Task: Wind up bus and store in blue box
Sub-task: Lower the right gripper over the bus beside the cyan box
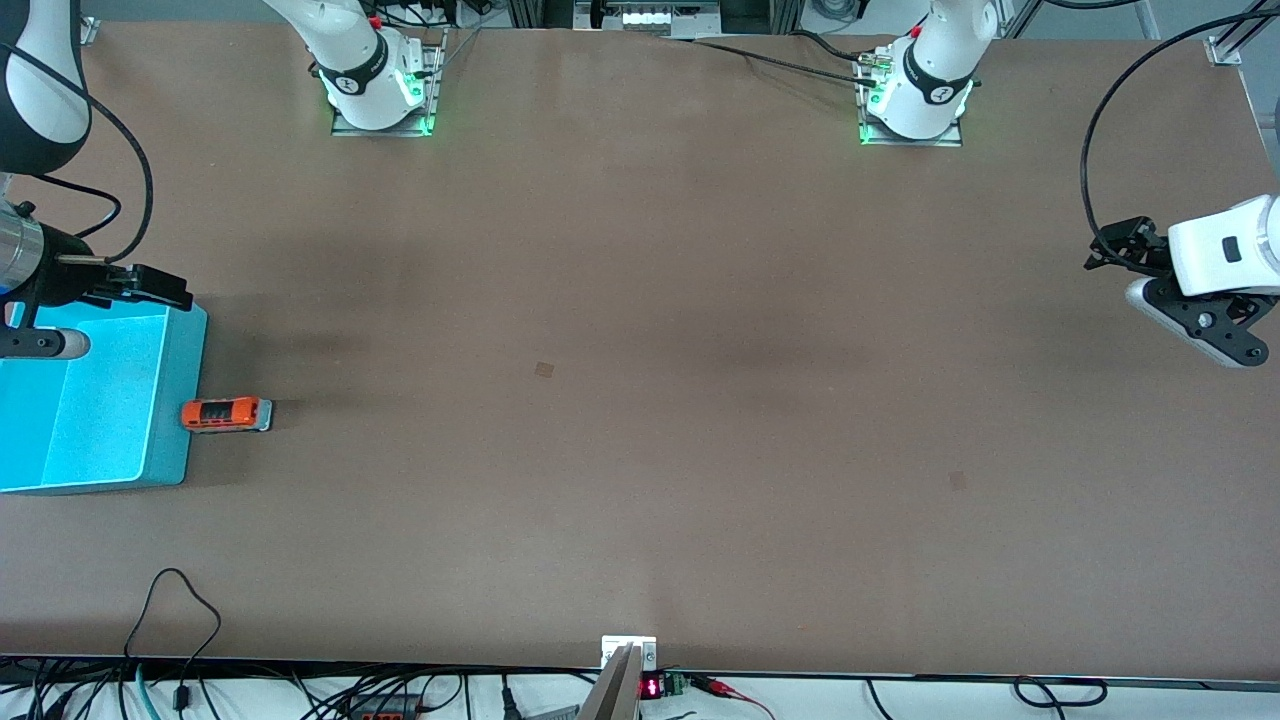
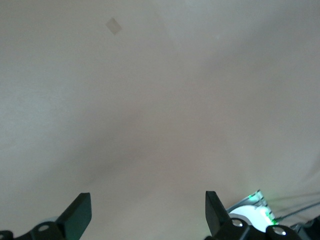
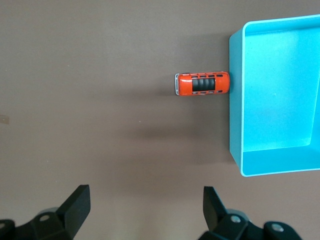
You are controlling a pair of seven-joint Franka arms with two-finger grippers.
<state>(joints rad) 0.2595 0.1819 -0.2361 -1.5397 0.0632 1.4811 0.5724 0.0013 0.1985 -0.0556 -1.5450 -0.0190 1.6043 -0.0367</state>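
Note:
The orange-red bus lies on the brown table, against the outer wall of the blue box at the right arm's end of the table. The box holds nothing. My right gripper hangs open and empty high above the bare table beside the box. In the right wrist view the bus and the box show well clear of my open right gripper. My left gripper waits open and empty high over the left arm's end of the table; the left wrist view shows it over bare table.
Two small tape marks lie on the table. The arm bases stand along the edge farthest from the front camera. Cables hang over the near edge.

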